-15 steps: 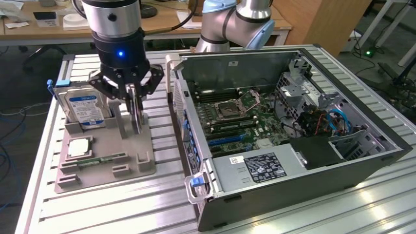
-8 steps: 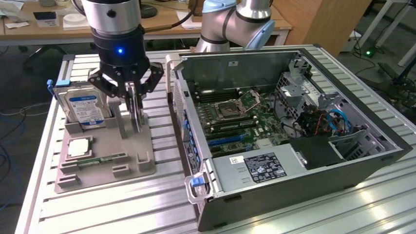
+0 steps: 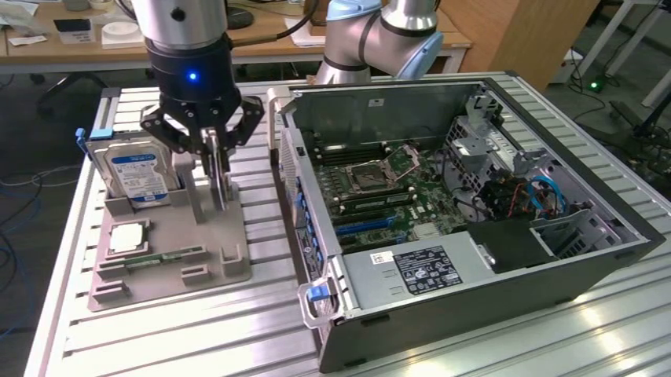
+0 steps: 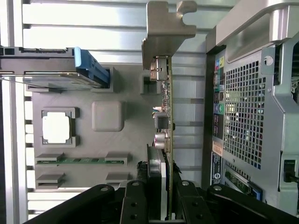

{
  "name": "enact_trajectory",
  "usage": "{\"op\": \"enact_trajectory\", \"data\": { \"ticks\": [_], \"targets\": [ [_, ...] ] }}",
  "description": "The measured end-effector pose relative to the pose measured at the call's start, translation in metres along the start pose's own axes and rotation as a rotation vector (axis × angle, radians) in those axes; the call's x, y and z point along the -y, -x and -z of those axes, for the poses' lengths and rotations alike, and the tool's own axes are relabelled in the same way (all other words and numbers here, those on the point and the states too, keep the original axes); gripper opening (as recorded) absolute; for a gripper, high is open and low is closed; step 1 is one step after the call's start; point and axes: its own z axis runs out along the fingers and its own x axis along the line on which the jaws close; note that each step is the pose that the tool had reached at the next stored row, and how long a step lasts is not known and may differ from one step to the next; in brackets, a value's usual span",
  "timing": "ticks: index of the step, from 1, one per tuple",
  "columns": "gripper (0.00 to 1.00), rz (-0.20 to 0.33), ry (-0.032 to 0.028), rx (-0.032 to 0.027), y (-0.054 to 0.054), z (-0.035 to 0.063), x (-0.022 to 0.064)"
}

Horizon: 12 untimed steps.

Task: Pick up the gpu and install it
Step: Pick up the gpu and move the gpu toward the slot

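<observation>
The gpu [image 4: 169, 102] is a thin card seen edge-on, with its silvery bracket [image 4: 166, 28] at the far end. My gripper [image 4: 166, 179] is shut on the card's near end, one dark finger on each face. In the exterior view the gripper [image 3: 213, 153] hangs over the grey parts tray [image 3: 210, 263], and the gpu [image 3: 221, 192] stands upright beneath it. I cannot tell whether the card's lower edge still sits in the tray slot. The open computer case [image 3: 441, 196] lies to the exterior view's right of the tray.
On the tray are a silver hard drive [image 3: 137, 173] standing upright, a square CPU [image 3: 128, 236] and a green memory stick [image 3: 163, 257]. The case's perforated rear panel [image 4: 252, 116] is close beside the card. The motherboard [image 3: 388, 188] lies exposed inside. The ribbed aluminium table [image 3: 157, 338] carries everything.
</observation>
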Motion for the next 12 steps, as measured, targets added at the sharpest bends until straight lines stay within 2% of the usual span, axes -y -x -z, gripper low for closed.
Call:
{"op": "enact_trajectory", "data": {
  "ticks": [12],
  "targets": [
    [0.28,0.0,0.0,0.0001,0.0002,0.0092,-0.0002]
  ]
}}
